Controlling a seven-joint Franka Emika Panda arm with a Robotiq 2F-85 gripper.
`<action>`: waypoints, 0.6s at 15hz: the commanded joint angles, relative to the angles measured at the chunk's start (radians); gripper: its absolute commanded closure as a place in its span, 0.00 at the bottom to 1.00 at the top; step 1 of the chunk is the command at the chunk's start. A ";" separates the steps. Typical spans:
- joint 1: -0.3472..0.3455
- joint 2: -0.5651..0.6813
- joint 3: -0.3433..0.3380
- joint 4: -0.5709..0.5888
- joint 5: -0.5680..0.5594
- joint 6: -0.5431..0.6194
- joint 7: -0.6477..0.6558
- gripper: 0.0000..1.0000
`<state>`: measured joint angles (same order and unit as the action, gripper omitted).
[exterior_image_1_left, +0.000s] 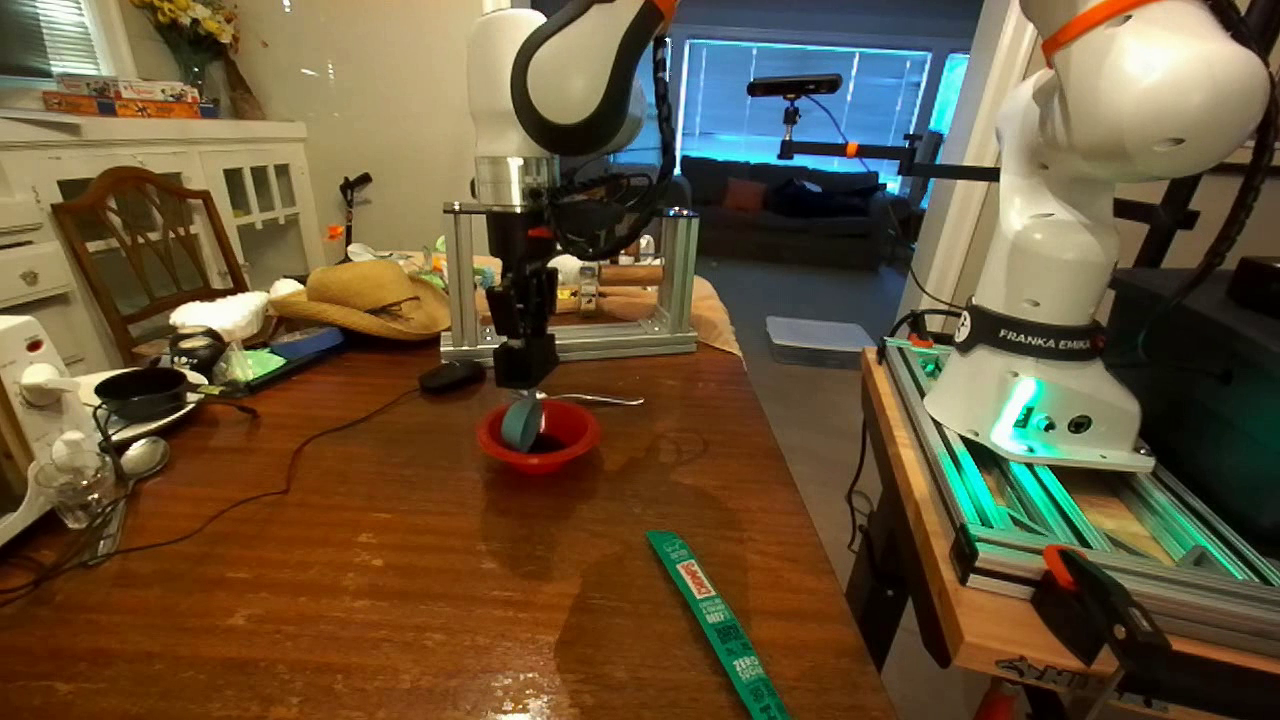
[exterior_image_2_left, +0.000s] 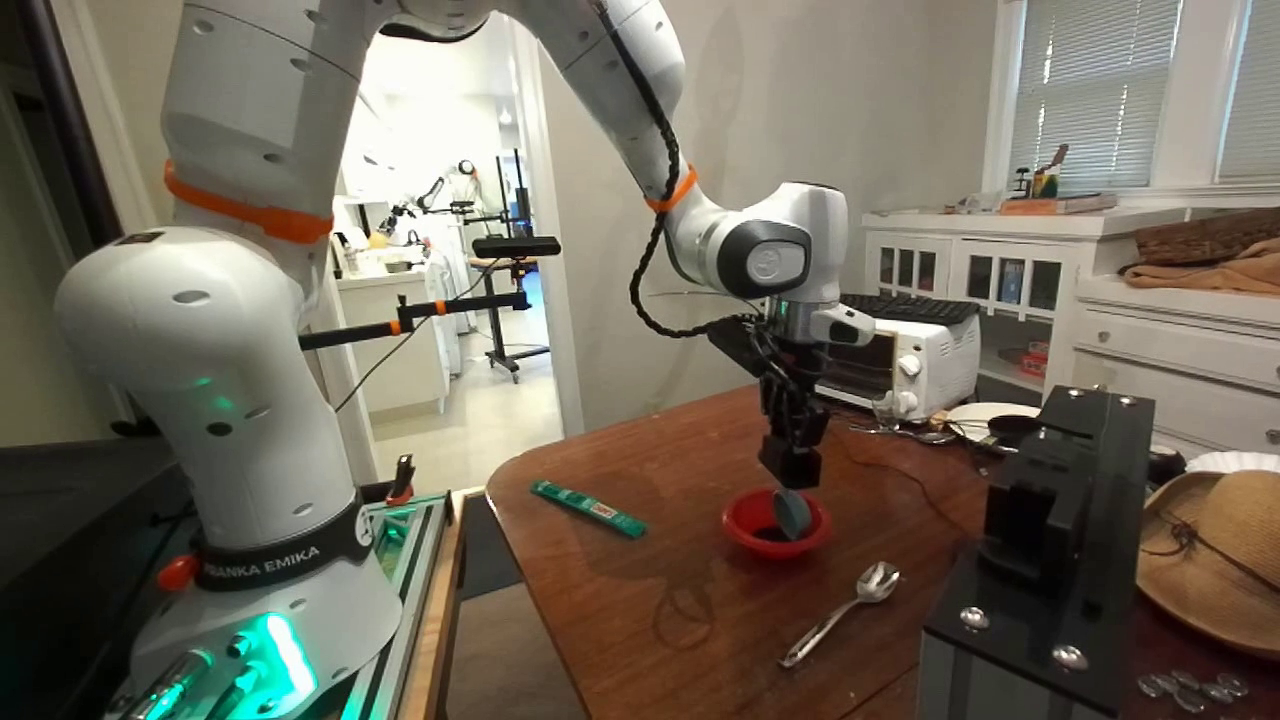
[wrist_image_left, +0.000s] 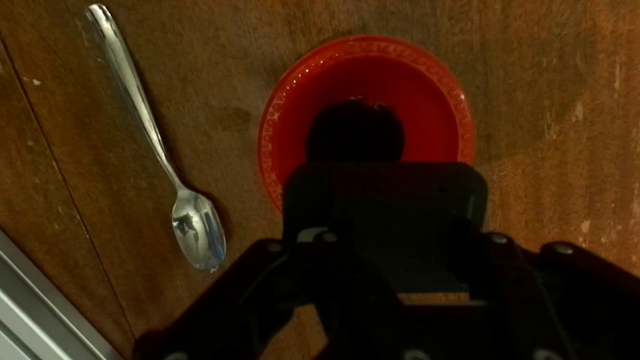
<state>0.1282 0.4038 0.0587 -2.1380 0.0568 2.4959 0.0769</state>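
– Where to look first?
– At the gripper (exterior_image_1_left: 526, 374), pointing straight down above the red bowl (exterior_image_1_left: 540, 463) in both exterior views.
– Holding anything?
– Pinching the grey-blue cup (exterior_image_1_left: 520, 425), with jaws pressed together at its top end (too dark there to make out the exact spot).
– Upright, or tipped?
– Tipped on edge, just below the gripper and right over the bowl. Hard to tell whether dipping below the rim.
– Anything more from the wrist view?
– Only a dark round patch (wrist_image_left: 355, 131) within the red circle of the bowl; too dim to call cup, contents or shadow.
– Now round the clock, with the bowl at the dial's centre?
– In the wrist view, find a silver spoon (wrist_image_left: 154, 138) at nine o'clock, lying on the wooden table (wrist_image_left: 530, 50) with handle aimed at eleven, and farther off, at eight, a metal bar (wrist_image_left: 42, 310).
– And in an exterior view?
– There, spot a green packet (exterior_image_1_left: 717, 622) between four and five o'clock, a black mouse (exterior_image_1_left: 452, 377) at ten, a straw hat (exterior_image_1_left: 365, 295) farther out at ten too, and a black pan (exterior_image_1_left: 140, 395) at nine.
– Any sighting of a white toaster oven (exterior_image_2_left: 925, 352)?
– Yes, in an exterior view, between one and two o'clock, with the packet (exterior_image_2_left: 588, 508) at nine and the spoon (exterior_image_2_left: 870, 588) at five.
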 joint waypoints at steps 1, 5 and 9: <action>0.017 0.000 -0.011 -0.022 -0.052 0.052 0.035 0.77; 0.020 0.000 -0.008 -0.025 -0.067 0.044 0.037 0.77; 0.015 0.001 0.000 -0.012 -0.055 -0.032 0.034 0.77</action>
<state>0.1404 0.4050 0.0585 -2.1488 0.0152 2.5153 0.0934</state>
